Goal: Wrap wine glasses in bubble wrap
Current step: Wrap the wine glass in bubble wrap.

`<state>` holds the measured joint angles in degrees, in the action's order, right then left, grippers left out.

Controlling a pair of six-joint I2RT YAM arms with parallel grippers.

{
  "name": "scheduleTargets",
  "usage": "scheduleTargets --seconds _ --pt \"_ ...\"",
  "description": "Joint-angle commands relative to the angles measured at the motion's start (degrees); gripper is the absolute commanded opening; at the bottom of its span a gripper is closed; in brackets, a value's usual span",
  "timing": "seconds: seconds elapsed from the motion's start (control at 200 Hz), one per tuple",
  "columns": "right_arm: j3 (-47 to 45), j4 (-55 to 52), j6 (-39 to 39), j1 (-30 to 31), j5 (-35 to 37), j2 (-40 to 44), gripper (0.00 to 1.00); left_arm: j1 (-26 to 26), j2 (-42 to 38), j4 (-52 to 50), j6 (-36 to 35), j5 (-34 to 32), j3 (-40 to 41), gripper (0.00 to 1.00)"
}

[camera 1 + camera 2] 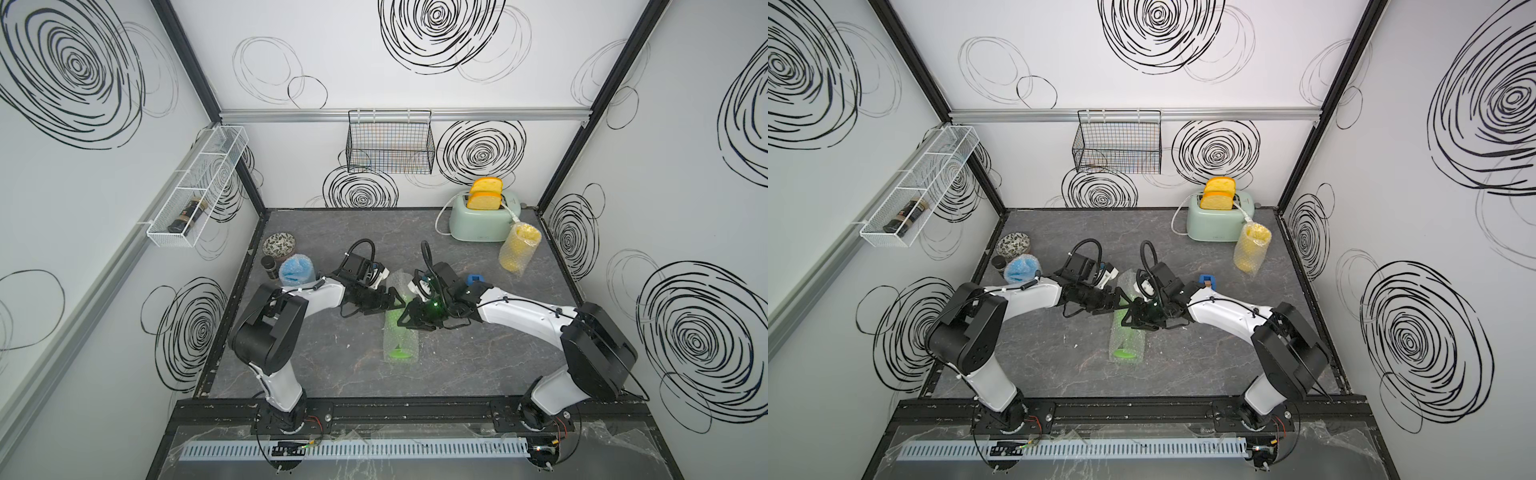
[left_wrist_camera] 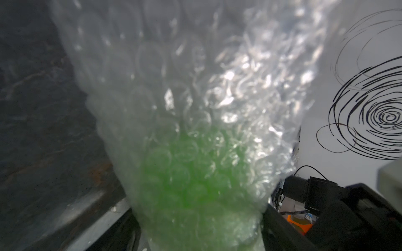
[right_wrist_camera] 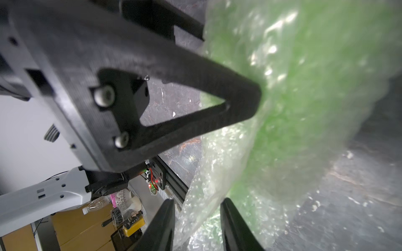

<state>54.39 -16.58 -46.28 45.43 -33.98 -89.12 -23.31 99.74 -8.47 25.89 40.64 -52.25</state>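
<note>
Grey tabletop [image 1: 324, 374]: green goblet [image 1: 394, 328] lying in bubble wrap [image 1: 397, 284], both jaws alongside

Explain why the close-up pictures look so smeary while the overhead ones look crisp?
Left wrist view: the bubble wrap sits right at the lens, out of focus, with white glare patches; the green goblet is a haze. Right wrist view: the wrap is likewise blurred, a black gripper finger sharper. Both top views: everything is farther off, evenly lit, sharp.
</note>
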Motion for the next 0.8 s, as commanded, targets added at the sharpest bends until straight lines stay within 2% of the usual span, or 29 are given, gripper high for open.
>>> scheduleTargets --seconds 0.0,0.12,0.31,0.38,0.52,0.64,0.796 --pt "2.15 -5.99 -0.1 0.66 -0.05 0.19 0.41 0.15 1.16 -3.13 -0.57 -7.53 0.9 0.84" --pt "0.98 -3.3 -1.35 2.03 -1.7 0.16 0.4 0.28 1.31 -2.7 -0.58 -7.61 1.29 0.84" --pt "1.15 -2.89 -1.36 2.56 -2.67 0.34 0.11 0.87 1.65 -2.7 -0.84 -8.11 1.34 0.82" --pt "0.83 -3.88 -0.75 2.23 -3.11 0.66 0.06 1.27 2.37 -2.73 -0.97 -8.53 1.04 0.81" --pt "-1.73 -2.65 -1.69 2.15 -3.96 2.61 0.01 1.58 3.15 -3.14 -1.1 -8.57 0.39 0.79" --pt "-1.42 -5.95 0.46 1.39 -3.74 1.91 0.01 1.36 3.37 -3.51 -1.1 -8.65 -0.13 0.78" --pt "-3.77 -3.09 0.31 1.42 -5.71 -0.12 0.01 1.28 4.27 -3.43 -1.1 -9.09 -0.16 0.78"
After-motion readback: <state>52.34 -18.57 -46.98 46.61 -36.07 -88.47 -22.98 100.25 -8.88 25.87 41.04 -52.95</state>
